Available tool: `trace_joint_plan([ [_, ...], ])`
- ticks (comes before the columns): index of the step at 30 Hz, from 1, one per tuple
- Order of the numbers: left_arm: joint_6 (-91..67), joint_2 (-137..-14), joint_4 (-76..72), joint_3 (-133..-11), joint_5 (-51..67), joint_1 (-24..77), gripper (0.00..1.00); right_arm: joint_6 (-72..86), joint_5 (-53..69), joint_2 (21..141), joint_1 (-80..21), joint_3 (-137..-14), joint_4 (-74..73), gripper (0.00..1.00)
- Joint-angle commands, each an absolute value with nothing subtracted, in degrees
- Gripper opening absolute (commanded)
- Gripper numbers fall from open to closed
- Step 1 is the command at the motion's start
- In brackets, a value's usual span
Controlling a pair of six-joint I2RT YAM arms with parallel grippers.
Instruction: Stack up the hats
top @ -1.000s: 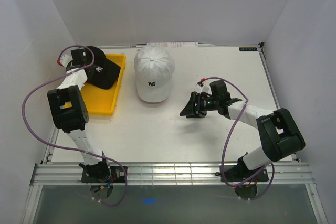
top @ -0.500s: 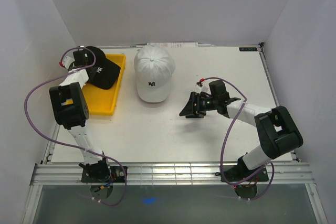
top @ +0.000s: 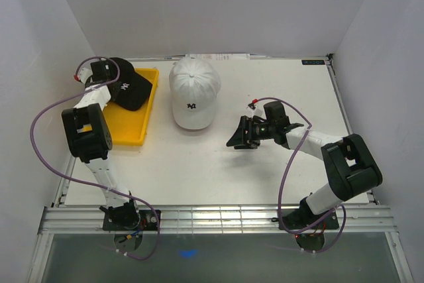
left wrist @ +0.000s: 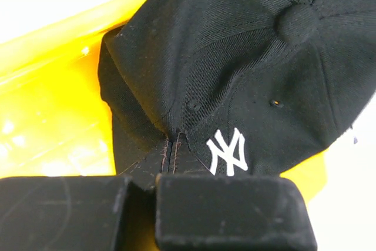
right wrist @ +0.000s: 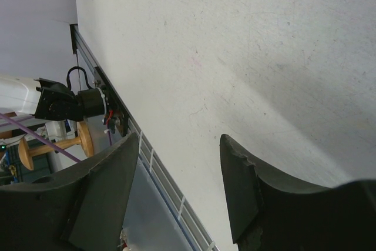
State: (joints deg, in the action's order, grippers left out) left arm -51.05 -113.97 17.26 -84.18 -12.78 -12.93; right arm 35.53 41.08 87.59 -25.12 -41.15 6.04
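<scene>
Right gripper hangs over bare counter, jaws apart, empty. Beyond it, white NY cap sits mid-counter, crown up. Far left: left gripper pinched together on a fold of the black NY cap, which lies on the yellow tray. Risk: the thin fold slips out on lifting, or the brim snags the tray rim.

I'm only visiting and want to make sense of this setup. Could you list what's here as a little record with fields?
black hat: resting on the yellow tray, small white logo
white hat: on the table, beside the tray
left hand: closed, pinching the black hat's fabric
right hand: open, holding nothing, over bare table
stacking: not yet done, the hats lie apart
</scene>
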Motion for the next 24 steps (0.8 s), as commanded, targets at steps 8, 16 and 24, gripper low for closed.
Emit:
trace_joint_plan([
  [8, -47.0, -103.7, 15.7, -93.0, -9.4, -13.8, 0.0, 35.2, 41.3, 86.3, -25.4, -43.9, 6.2, 0.63],
  [16, -48.0, -97.0, 15.8, -93.6, -7.4, -14.2, 0.0, 35.3, 41.0, 84.8, -25.6, -45.6, 4.4, 0.63],
  [24, -50.6, -88.7, 16.4, -92.4, -3.3, -14.7, 0.0, 37.2, 41.8, 81.7, -25.7, -50.1, 2.3, 0.63],
])
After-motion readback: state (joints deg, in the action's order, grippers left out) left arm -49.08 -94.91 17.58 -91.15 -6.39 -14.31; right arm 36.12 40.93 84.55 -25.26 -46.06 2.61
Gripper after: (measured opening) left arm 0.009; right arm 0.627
